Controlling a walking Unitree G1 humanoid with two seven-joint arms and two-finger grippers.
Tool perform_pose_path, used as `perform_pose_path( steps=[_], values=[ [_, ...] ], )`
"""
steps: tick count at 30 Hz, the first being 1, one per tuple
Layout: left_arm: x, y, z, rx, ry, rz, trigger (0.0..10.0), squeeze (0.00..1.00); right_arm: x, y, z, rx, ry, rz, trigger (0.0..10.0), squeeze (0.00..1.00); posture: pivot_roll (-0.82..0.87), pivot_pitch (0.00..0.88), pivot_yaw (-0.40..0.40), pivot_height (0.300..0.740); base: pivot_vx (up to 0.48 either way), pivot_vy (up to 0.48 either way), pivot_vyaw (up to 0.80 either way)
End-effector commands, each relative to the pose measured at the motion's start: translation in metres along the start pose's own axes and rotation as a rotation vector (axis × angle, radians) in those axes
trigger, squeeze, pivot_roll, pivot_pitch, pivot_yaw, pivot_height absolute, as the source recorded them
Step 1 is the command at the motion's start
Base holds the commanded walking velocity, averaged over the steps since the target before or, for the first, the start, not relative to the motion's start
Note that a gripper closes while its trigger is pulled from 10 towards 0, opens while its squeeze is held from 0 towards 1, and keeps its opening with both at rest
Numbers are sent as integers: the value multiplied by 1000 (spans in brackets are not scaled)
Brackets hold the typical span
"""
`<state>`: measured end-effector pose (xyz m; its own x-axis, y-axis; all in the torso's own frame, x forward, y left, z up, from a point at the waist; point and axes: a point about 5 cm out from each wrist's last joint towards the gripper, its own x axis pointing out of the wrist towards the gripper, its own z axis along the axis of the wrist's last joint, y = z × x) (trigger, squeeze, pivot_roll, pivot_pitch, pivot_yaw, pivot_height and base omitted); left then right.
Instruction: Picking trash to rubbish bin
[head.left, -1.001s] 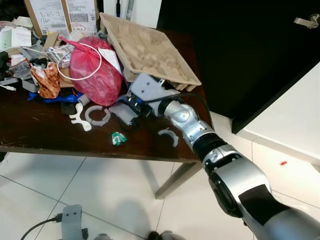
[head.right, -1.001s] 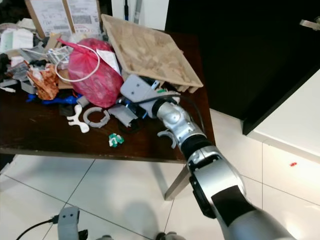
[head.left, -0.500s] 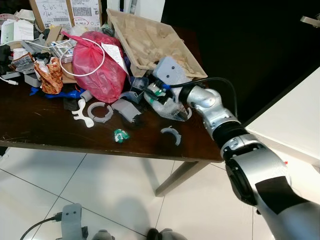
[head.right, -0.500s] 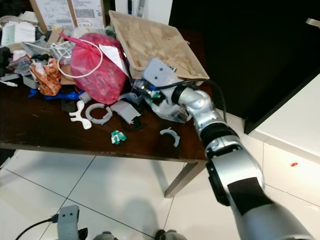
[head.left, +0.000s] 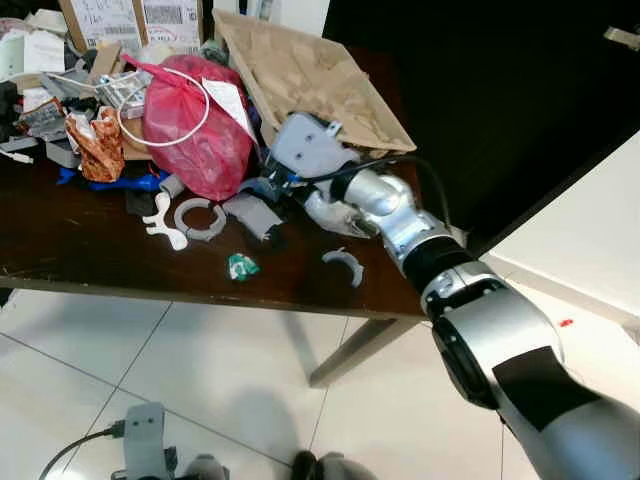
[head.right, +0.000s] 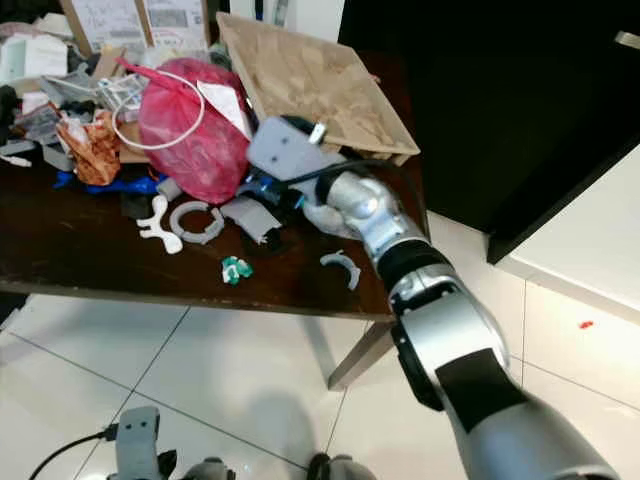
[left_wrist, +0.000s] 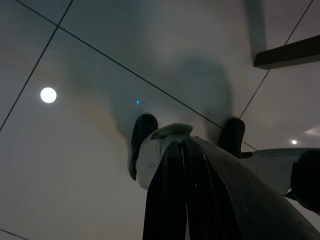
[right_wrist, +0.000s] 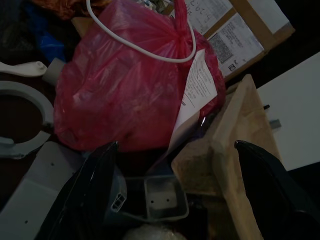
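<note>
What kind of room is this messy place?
Probably a room in a home, maybe a store or work corner. A dark wooden table stands on white floor tiles, heaped with a tied red rubbish bag, labelled cardboard boxes and plastic scraps.

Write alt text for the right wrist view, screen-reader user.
The right gripper, fingers spread open, hovers over a cluttered dark table in front of a knotted red plastic bag looped by a white cable. A grey plastic bracket lies between the fingers, a brown cardboard tray beside it.
</note>
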<state>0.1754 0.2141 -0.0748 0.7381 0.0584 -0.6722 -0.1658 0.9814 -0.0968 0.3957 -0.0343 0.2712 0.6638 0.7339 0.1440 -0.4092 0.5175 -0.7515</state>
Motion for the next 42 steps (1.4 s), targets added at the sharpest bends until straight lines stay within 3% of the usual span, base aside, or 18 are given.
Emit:
perform_pose_path(
  steps=[1, 9, 18, 28, 40, 41, 42],
  values=[
    [-6, -11, -23, -16, 70, -21, 10000, 0, 3, 0, 2, -21, 3, -4, 10000, 0, 258, 271, -192, 740, 0, 0, 0],
    [-8, -10, -24, -23, 63, -13, 10000, 0, 11, 6, 10, -40, -2, -38, 10000, 0, 268, 278, -201, 740, 0, 0, 0],
    [-9, -10, -26, -28, 55, -8, 10000, 0, 12, 14, 1, -75, 76, -48, 10000, 0, 286, 280, -199, 740, 0, 0, 0],
    [-9, -8, -24, -19, 48, -9, 10000, 0, 10, 2, -7, -8, 162, -181, 10000, 0, 289, 288, -194, 740, 0, 0, 0],
    [-10, -12, -26, -23, 31, -10, 10000, 0, 13, -2, -3, -17, 175, -203, 10000, 0, 307, 319, -212, 740, 0, 0, 0],
    [-10, -12, -26, -25, 26, -9, 10000, 0, 14, -3, -1, -17, 175, -216, 3294, 0, 312, 325, -215, 740, 0, 0, 0],
    [-11, -12, -26, -25, 22, -8, 10000, 0, 15, -4, 1, -14, 174, -227, 0, 0, 312, 325, -215, 740, 0, 0, 0]
  ],
)
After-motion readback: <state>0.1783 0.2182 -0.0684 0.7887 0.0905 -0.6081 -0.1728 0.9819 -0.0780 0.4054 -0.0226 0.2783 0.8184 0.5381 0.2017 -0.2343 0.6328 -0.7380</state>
